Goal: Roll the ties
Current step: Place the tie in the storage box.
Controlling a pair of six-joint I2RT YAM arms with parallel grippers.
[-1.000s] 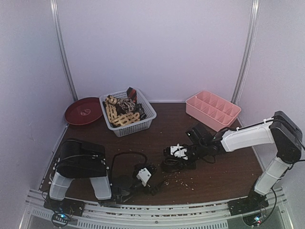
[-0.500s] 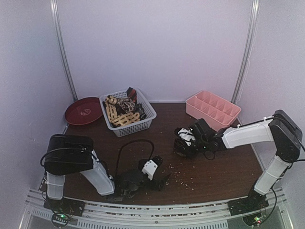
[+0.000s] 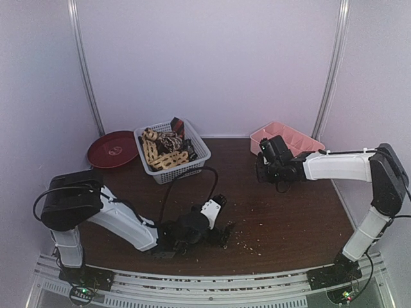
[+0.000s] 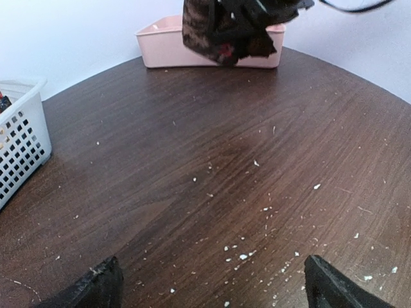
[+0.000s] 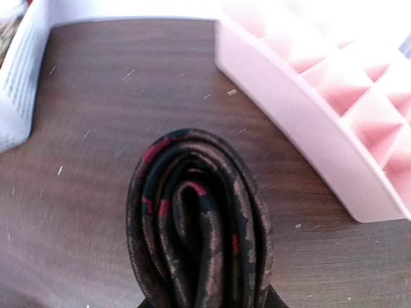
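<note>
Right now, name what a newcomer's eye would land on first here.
A rolled dark tie with red flecks, held off the table in the right gripper beside the pink divided tray. Then the white basket of other ties at the back left, and pale crumbs scattered near the front.

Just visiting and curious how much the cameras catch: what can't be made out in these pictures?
Top view: the ties in the white basket are too small and tangled to count.
Top view: the right arm hides part of the pink tray.
Right wrist view: the bottom edge cuts off the lower end of the rolled tie.
</note>
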